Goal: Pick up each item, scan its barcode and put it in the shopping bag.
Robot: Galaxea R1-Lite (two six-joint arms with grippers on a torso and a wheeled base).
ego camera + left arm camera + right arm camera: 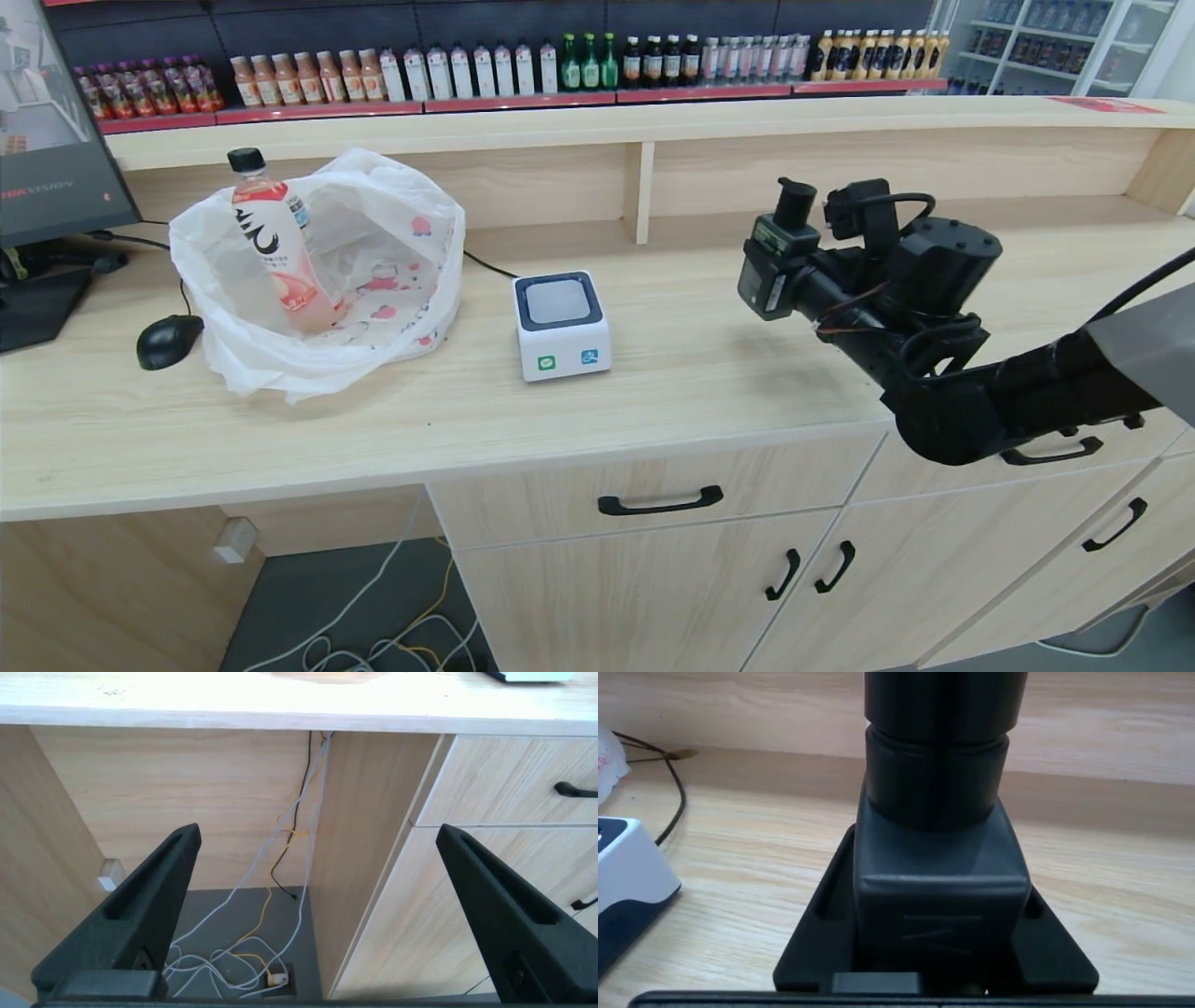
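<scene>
- Bottle (280, 252) stands base-down inside the shopping bag (431, 245), on the left part of the table (672, 373). Its long axis is near upright, and the cap end leans up and away toward the back left.
- Bottle looks: clear plastic, slim and round, black screw cap, pale peach-pink contents, wrap label with dark lettering and a peach picture low down.
- Bag: thin white crinkled plastic with small pink prints. Its mouth is spread wide and the rim is slumped outward.
- Scanner (562, 327): a white rounded cube whose dark-framed grey window faces up. It sits just right of the bag, apart from it.
- Right gripper (767, 269) hangs above the table, well right of the scanner. It is closed on a dark container (795, 203), its fingers (811, 938) pressed to both flanks.
- Container: matte black, square-shouldered body with a round cylindrical cap, cap end up.
- Left gripper (318, 835) is in front of the table edge with its black wedge fingers (140, 905) spread wide, holding nothing. It faces the open wood-grain bay, where loose cables (271, 943) lie.
- A black mouse (168, 341) lies left of the bag.
</scene>
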